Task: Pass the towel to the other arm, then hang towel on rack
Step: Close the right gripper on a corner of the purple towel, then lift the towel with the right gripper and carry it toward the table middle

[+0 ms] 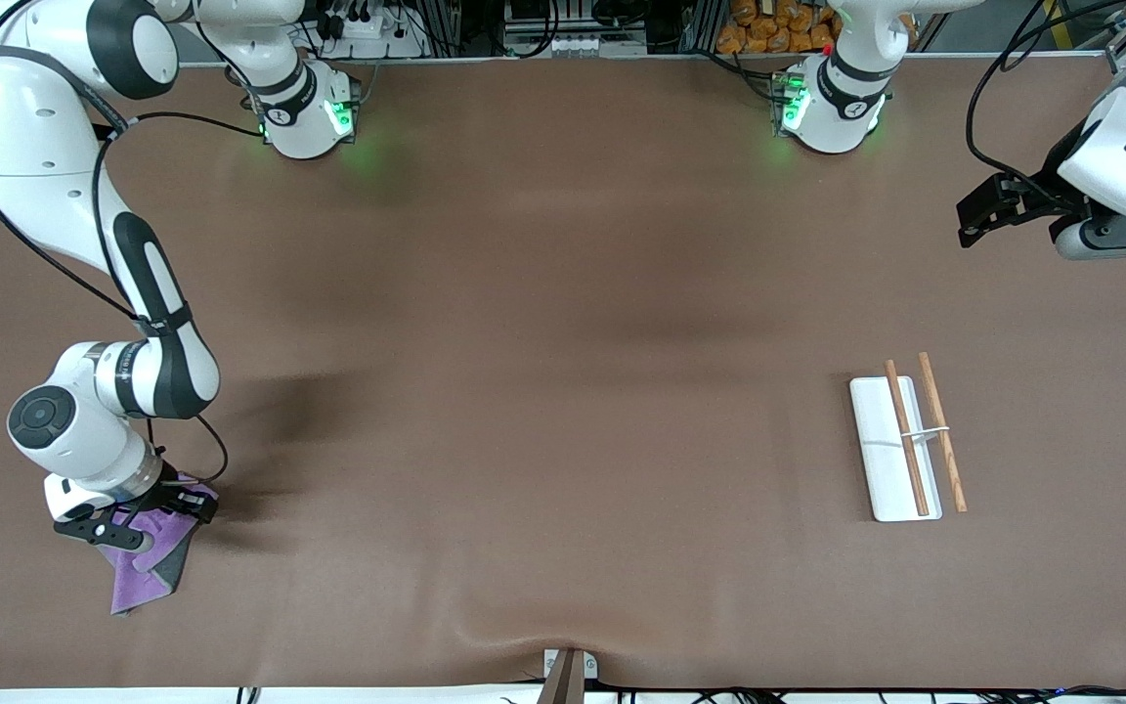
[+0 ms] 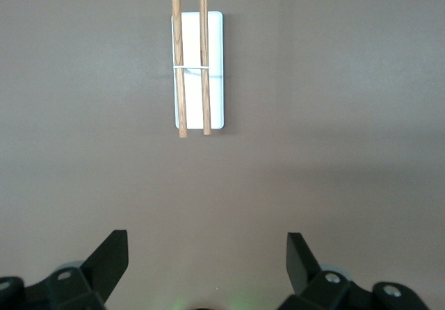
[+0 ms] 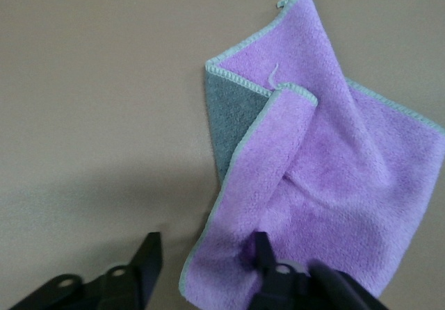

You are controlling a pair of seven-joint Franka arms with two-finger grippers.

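Purple cloth: the towel (image 1: 148, 567) lies crumpled on the brown tabletop (image 1: 543, 391) at the right arm's end, near the edge closest to the front camera; its purple face is up and a dark grey fold shows at one side.
Right hand: the right hand (image 1: 133, 516) is down on the towel. In the right wrist view one finger (image 3: 264, 254) presses into the purple edge and the other stands on bare tabletop just beside the cloth, so the edge is between them. The fingers are half drawn together; I cannot tell if they pinch the cloth already.
Left hand: the left hand (image 1: 988, 217) waits in the air over the left arm's end of the tabletop, its fingers (image 2: 111, 258) spread wide and holding nothing.
Rack: the rack (image 1: 900, 445) stands upright on the tabletop toward the left arm's end, well apart from the towel; two wooden rods are held above the white base, joined by a thin crossbar.
Step in hand: taking up the towel, I judge.
Doing it well: close fully on the folded edge so that both layers are caught, and only then lift.
Risk: a thin pinch on one layer may slip.
Next need: leave a free part of the cloth hanging for the left hand to take.
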